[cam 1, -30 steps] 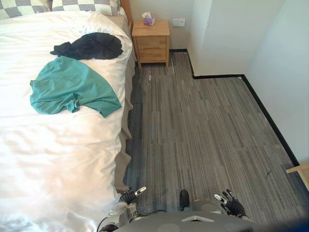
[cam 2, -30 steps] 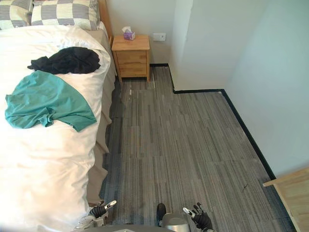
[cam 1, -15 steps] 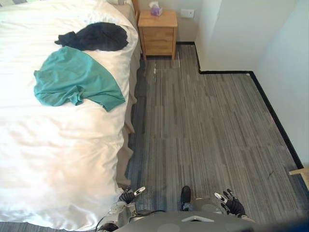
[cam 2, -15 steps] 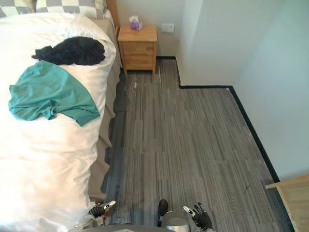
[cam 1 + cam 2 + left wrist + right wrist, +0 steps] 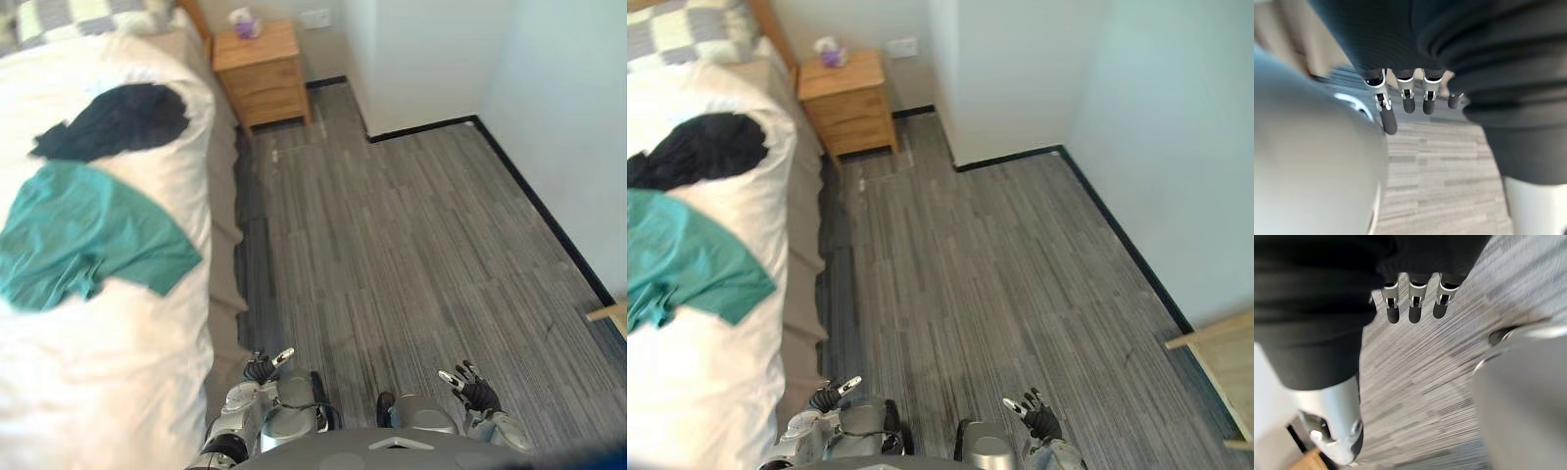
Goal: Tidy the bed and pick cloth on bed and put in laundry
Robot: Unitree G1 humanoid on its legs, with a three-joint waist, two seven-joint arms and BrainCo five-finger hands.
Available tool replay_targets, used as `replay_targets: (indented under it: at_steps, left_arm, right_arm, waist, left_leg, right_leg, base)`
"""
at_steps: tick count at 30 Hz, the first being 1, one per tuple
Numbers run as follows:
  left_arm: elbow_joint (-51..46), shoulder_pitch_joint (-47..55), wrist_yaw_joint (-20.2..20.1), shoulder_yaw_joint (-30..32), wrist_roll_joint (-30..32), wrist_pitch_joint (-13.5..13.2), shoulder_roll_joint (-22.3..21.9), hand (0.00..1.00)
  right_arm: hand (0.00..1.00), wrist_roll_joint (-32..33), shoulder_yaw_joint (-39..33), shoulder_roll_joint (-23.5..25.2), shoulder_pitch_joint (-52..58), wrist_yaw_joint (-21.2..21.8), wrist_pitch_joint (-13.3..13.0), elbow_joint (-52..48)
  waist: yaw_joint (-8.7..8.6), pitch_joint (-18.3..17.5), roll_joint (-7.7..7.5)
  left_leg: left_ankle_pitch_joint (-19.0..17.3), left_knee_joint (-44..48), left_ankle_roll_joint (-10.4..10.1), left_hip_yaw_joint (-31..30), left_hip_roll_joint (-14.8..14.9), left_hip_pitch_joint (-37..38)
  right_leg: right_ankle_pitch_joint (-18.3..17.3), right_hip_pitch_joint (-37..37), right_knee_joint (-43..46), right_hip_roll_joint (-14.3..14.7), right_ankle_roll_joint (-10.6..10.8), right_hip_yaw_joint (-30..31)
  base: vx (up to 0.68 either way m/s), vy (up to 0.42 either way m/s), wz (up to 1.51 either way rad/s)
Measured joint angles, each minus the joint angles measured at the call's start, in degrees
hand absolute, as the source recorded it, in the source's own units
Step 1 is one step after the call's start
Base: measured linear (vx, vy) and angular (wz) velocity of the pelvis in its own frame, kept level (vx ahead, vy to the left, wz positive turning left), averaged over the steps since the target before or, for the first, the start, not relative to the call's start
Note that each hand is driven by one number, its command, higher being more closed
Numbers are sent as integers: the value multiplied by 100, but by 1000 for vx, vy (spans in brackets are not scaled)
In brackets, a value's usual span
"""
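Bed (image 5: 98, 392): white cover, along the robot's left side; a checked pillow (image 5: 78, 18) at its head end.

Teal cloth (image 5: 88, 235): lies flat and partly rumpled on the bed cover, midway up the bed; long axis runs across the bed's width; one broad corner points toward the floor-side edge of the bed and stops just short of it; the opposite end is cut off by the view's edge.

Black cloth (image 5: 113, 119): bunched heap on the cover, between the teal cloth and the pillow; long axis also across the bed, its wider end toward the floor-side edge; its lower edge meets the top of the teal cloth.

Left hand (image 5: 263, 366): held low beside the foot end of the bed, over the floor (image 5: 411, 245); fingers (image 5: 1388, 117) hang straight and loose in its wrist view; nothing in its grasp.

Right hand (image 5: 477, 393): low on the robot's right, over the floor, well apart from the bed; fingers (image 5: 1414, 308) straight and spread; empty.

Nightstand (image 5: 263, 69): light wood, beside the head of the bed, against the wall (image 5: 421, 49); a purple tissue box (image 5: 243, 22) on top.

Wooden furniture corner (image 5: 1215, 362): at the far right edge; what it belongs to cannot be told.
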Motion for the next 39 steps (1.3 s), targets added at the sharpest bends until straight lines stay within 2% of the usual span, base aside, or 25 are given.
replay_targets:
  at_steps: [2,3,4,7,9,11,13,14,15,16,19,22,24,26,27,28,29,30,31,32,34,35,37,38,39]
  left_arm:
    - [89,46,-17,89,-78,42,6,0]
    - [95,49,-29,142,-148,31,18,0]
    - [125,50,-59,211,-250,32,57,0]
    - [97,4,-170,385,-519,-15,74,0]
    - [45,-14,-168,478,-568,-21,48,0]
    - [49,-14,-158,522,-567,11,21,0]
    - [79,13,-149,513,-360,59,55,0]
    - [88,37,-151,502,-195,134,59,0]
    - [194,43,-147,475,-129,169,75,0]
    - [223,51,-137,434,-120,167,83,0]
    - [233,132,-111,193,-97,164,144,0]
    - [238,62,-98,86,-172,181,106,0]
    - [236,-45,-88,42,-173,188,105,0]
    - [241,-116,-57,-49,-163,254,98,0]
    - [229,-126,-41,-50,-153,263,125,0]
    - [239,-127,-8,-42,-151,285,181,0]
    - [252,-115,10,-50,-148,296,217,0]
    - [253,-125,9,-62,-148,306,189,0]
    - [274,-148,9,-160,-148,307,99,0]
    - [292,-166,10,-216,-149,304,45,0]
    - [347,-180,46,-218,-176,329,58,0]
    - [373,-158,110,-215,-242,368,41,0]
    - [447,-167,114,-206,-304,353,49,0]
    - [454,-129,113,-180,-403,282,59,0]
    - [430,-118,114,-92,-396,153,61,0]
  right_arm:
    - [0,-5,-50,-1,124,49,-4,12]
    - [0,-10,-46,-3,140,62,-6,49]
    - [0,-53,-23,-5,115,86,-10,119]
    - [0,-294,10,-9,-97,94,-69,196]
    - [0,-417,10,-2,-284,83,-67,231]
    - [0,-458,-4,6,-353,79,-63,207]
    - [0,-451,-113,86,-351,72,-46,155]
    - [0,-441,-142,152,-351,63,-37,90]
    - [0,-423,-133,162,-349,57,-12,65]
    - [0,-375,-123,162,-345,51,7,51]
    - [0,-193,-122,165,-338,70,11,-2]
    - [0,17,-108,168,-338,132,-13,-17]
    - [0,140,-89,174,-327,186,-19,-35]
    - [0,338,-89,203,-228,290,-46,-117]
    - [0,362,-94,238,-175,312,-55,-127]
    - [0,388,-83,294,-67,321,-67,-136]
    - [0,404,-96,301,50,311,-68,-121]
    - [0,405,-99,302,35,301,-91,-142]
    - [0,403,-94,206,-18,296,-133,-188]
    - [0,403,-95,155,-132,262,-127,-207]
    - [0,374,-96,117,-182,202,-83,-292]
    - [0,297,-108,97,-181,203,-19,-311]
    - [0,204,-73,5,-176,208,24,-299]
    - [0,94,62,-37,-152,212,28,-278]
    - [0,-10,70,-59,-99,217,24,-270]
  waist:
    - [-4,66,49]
    - [11,113,10]
    - [19,134,-62]
    - [16,175,-89]
    - [120,149,-186]
    - [178,103,-258]
    - [186,13,-390]
    - [160,-29,-460]
    - [95,-43,-461]
    - [65,-52,-441]
    - [35,-58,-356]
    - [20,18,-217]
    - [-20,47,-187]
    - [-164,168,-343]
    - [-170,198,-411]
    - [-171,223,-569]
    - [-179,239,-531]
    - [-218,236,-440]
    - [-273,223,-261]
    - [-273,240,-162]
    - [-263,207,-116]
    - [-288,137,-33]
    - [-287,83,33]
    - [-271,95,81]
    - [-263,100,139]
  left_leg:
    - [733,-1375,135,50,-22,20]
    - [1022,-1459,158,186,-16,100]
    - [1357,-1521,376,543,-51,186]
    - [950,-695,969,1197,-37,-183]
    - [504,-394,1165,1334,-229,-293]
    - [295,-445,1263,1399,-442,-169]
    - [137,-633,1341,1328,-781,174]
    - [101,-871,1369,1221,-969,482]
    - [91,-1091,1353,1092,-1046,821]
    - [90,-1214,1349,1033,-1053,1014]
    - [57,-1796,1273,692,-981,1882]
    - [-109,-1966,980,450,-669,2415]
    - [-181,-2064,855,216,-535,2577]
    - [-357,-2092,548,-57,-500,2866]
    - [-419,-2079,440,-102,-516,2961]
    - [-566,-2026,201,-257,-566,3188]
    - [-661,-1961,67,-400,-419,3392]
    - [-658,-1901,51,-449,-327,3371]
    - [-524,-1777,31,-445,-138,3313]
    - [-359,-1604,-39,-461,19,3261]
    - [-77,-1046,-148,-487,201,3123]
    - [135,-259,-174,-572,379,2798]
    - [979,981,-194,-694,611,2175]
    - [1442,2004,-185,-804,818,1626]
    - [918,2867,-86,-840,930,1107]
  right_leg:
    - [-248,295,-111,-17,159,61]
    - [-345,385,-114,-73,191,77]
    - [-479,487,-167,-224,295,80]
    - [-657,552,-321,-583,457,-107]
    - [-635,572,-249,-850,496,-199]
    - [-579,435,221,-1064,772,-351]
    - [-413,-71,1823,-1446,1033,-568]
    - [-137,-581,3119,-1711,988,-671]
    - [-147,-910,4008,-1854,1020,-895]
    - [-174,-1050,4294,-1897,991,-1023]
    - [-426,-1531,4322,-1662,979,-1369]
    - [-535,-2055,2862,-977,828,-1472]
    - [-119,-2476,1757,-654,678,-1429]
    - [1009,-2733,-76,-520,791,-1124]
    - [1169,-2755,-295,-553,854,-1027]
    - [1332,-2756,-516,-665,844,-794]
    - [2016,-2684,-209,-628,642,-705]
    - [2050,-2684,-85,-562,589,-700]
    - [1918,-2708,94,-396,401,-716]
    - [1720,-2727,309,-314,200,-811]
    - [1276,-2754,746,-252,113,-919]
    - [1027,-2669,864,-181,104,-981]
    - [871,-2405,715,-47,35,-1032]
    - [839,-2008,326,98,-16,-1046]
    - [789,-1650,81,192,-99,-1047]
  base:
    - [302,183,-13]
    - [380,231,2]
    - [412,250,4]
    - [454,296,14]
    - [601,350,5]
    - [451,234,5]
    - [448,244,27]
    - [496,220,43]
    - [580,227,45]
    - [557,186,45]
    - [429,86,41]
    - [360,-61,34]
    - [370,-134,60]
    - [418,-218,79]
    - [448,-296,90]
    - [486,-346,88]
    - [499,-367,88]
    - [491,-367,67]
    - [541,-411,38]
    - [522,-401,23]
    - [439,-338,6]
    - [350,-271,6]
    - [276,-196,0]
    - [375,-204,6]
    - [443,-219,11]
